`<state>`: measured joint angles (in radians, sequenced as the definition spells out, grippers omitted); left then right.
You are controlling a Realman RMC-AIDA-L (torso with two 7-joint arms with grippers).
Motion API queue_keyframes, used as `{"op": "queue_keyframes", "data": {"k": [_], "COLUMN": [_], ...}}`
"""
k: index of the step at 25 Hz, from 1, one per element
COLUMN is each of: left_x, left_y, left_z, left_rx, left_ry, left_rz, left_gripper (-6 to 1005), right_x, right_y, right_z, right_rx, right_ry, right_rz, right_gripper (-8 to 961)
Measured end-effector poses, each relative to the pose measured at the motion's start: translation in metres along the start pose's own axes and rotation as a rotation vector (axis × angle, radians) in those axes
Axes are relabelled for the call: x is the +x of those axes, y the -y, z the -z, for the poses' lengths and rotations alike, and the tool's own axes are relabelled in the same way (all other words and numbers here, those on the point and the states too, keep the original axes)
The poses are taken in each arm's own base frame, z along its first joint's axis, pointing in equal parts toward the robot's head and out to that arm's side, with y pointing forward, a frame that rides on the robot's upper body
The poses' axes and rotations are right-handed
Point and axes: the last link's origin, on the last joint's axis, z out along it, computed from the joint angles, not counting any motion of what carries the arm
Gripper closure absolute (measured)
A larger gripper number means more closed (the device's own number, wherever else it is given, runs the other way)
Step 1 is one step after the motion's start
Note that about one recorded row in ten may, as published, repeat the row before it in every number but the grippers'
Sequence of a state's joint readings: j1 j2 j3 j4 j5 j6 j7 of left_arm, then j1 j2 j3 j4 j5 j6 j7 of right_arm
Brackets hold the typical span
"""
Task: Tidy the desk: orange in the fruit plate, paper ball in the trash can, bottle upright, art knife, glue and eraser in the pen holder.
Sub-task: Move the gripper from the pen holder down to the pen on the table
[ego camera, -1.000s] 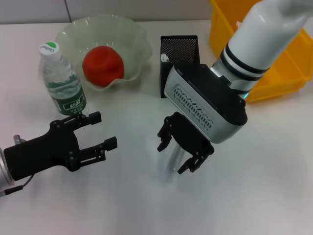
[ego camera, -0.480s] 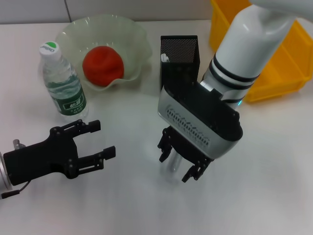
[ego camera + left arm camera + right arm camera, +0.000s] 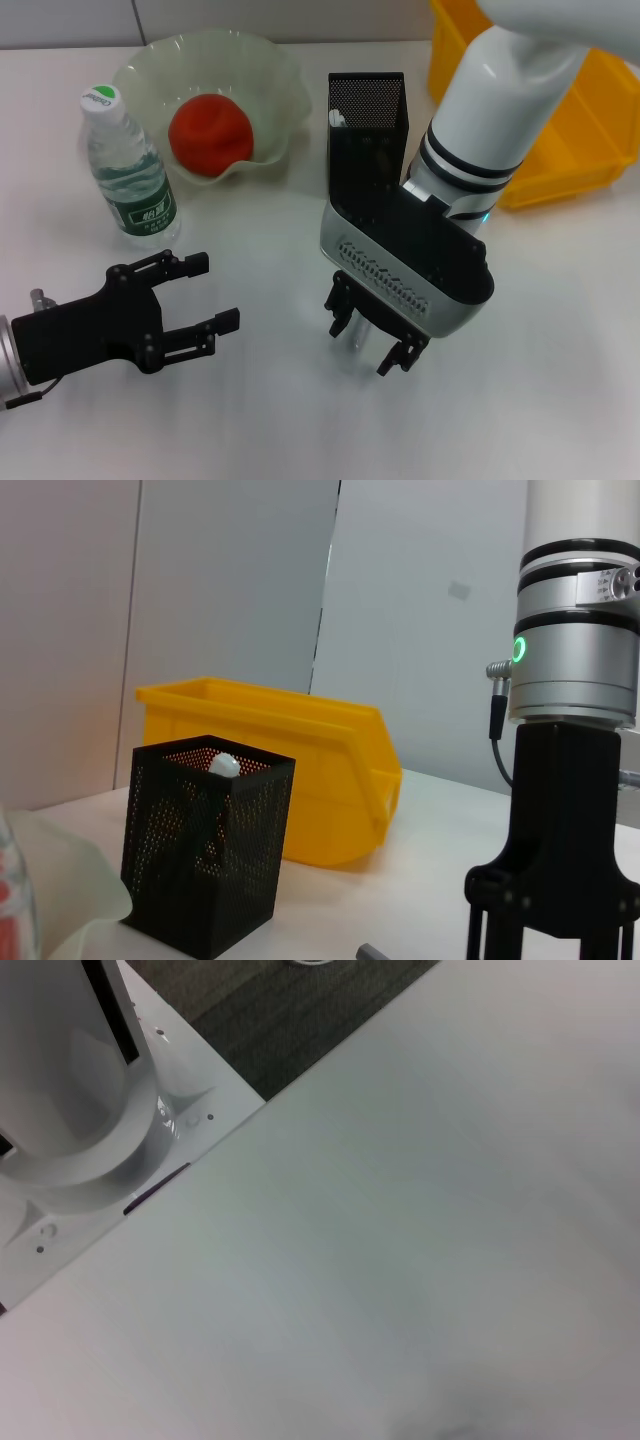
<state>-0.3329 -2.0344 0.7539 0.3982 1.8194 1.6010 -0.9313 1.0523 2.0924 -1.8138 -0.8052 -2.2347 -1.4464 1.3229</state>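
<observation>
Slim grey art knife lies on the white bench, directly beneath the right end effector, whose fingers straddle it, apart; the left end effector idles open, near-left.

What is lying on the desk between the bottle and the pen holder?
In the head view, the fruit plate with the orange inside sits between the bottle and the pen holder, slightly farther back.

An office-like room: white desk, mesh pen holder, grey partition panels behind.
</observation>
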Motion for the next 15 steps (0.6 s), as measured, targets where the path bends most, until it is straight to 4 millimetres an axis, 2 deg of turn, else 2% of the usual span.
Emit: {"op": "queue_keyframes", "data": {"k": [15], "left_x": [-0.0017], "left_y": [-0.0009], "left_z": [-0.0006], "left_rx": [-0.017], "left_ry": [0.023], "left_rz": [-0.009], "left_gripper": [199], "right_x": [0.0024], "right_y": [0.0021], "right_z": [-0.0029], "right_rx": [0.015], "right_ry": [-0.025], "right_rz": [0.011], "right_gripper": [333]}}
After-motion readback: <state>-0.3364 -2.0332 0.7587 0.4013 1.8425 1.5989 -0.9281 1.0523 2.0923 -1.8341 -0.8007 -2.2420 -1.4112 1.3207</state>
